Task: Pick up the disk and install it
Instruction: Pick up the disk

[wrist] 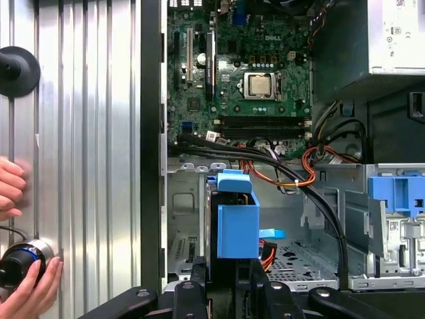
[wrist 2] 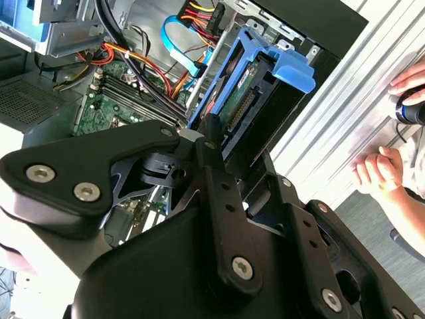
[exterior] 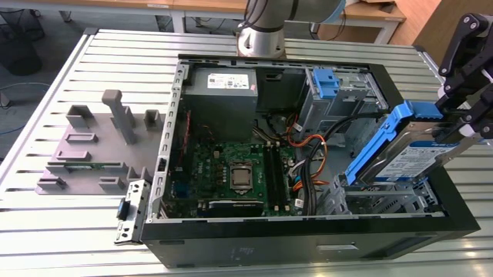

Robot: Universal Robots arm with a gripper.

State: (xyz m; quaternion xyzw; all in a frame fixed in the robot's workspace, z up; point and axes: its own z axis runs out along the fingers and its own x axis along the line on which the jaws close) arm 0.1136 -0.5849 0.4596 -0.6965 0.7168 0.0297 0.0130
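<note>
Above the slatted table [exterior: 69, 242] and open case [exterior: 254, 248], my gripper [exterior: 465, 131] pinches the disk [exterior: 412, 160] by its blue carrier [exterior: 383, 141]; I judge it rigid, dense, shock-sensitive.

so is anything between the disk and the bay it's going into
Nothing visible. The pincer holds the disk tilted, with its lower end at the opening of the drive cage. Black cables run close beside it in the first wrist view, not across its path. The space right under the disk is hidden.
</note>
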